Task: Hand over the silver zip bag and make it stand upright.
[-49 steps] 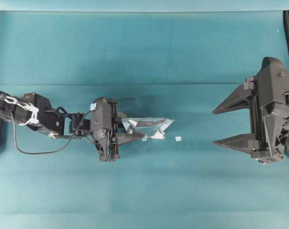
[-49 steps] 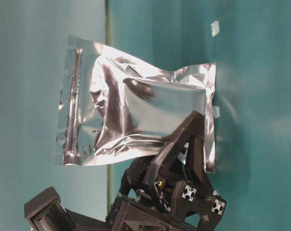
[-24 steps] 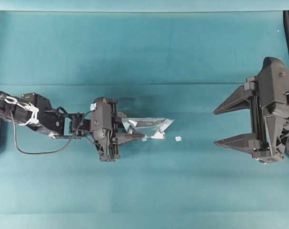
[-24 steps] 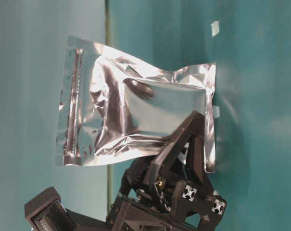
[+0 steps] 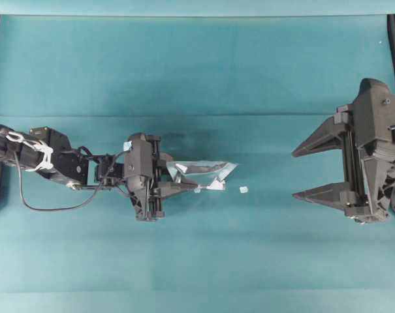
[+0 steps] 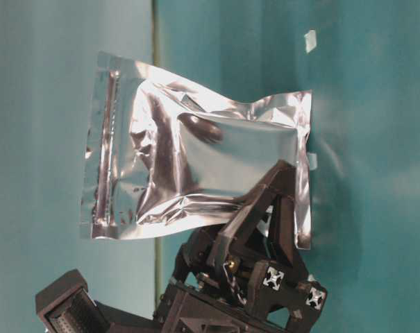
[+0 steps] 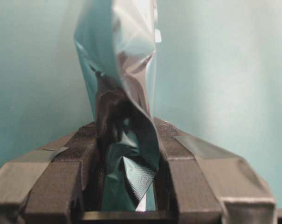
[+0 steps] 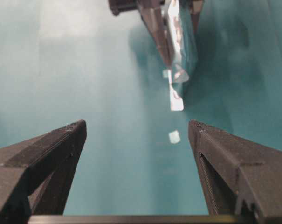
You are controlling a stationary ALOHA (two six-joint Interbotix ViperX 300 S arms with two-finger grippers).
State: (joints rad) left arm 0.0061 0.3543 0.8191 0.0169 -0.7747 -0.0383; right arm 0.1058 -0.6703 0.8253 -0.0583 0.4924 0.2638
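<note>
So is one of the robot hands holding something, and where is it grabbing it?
Yes. The left gripper pinches the silver zip bag near its bottom end, away from the zip strip. The right gripper is open and holds nothing.

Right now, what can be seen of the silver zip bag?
The silver zip bag is a shiny, crinkled foil pouch, puffed in the middle, with a zip strip along one short edge. The left tool is shut on its lower part and holds it on edge above the teal table, facing the open right tool.

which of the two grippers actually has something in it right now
The left gripper: its fingers are shut on the silver zip bag. The right gripper stands wide open and empty.
</note>
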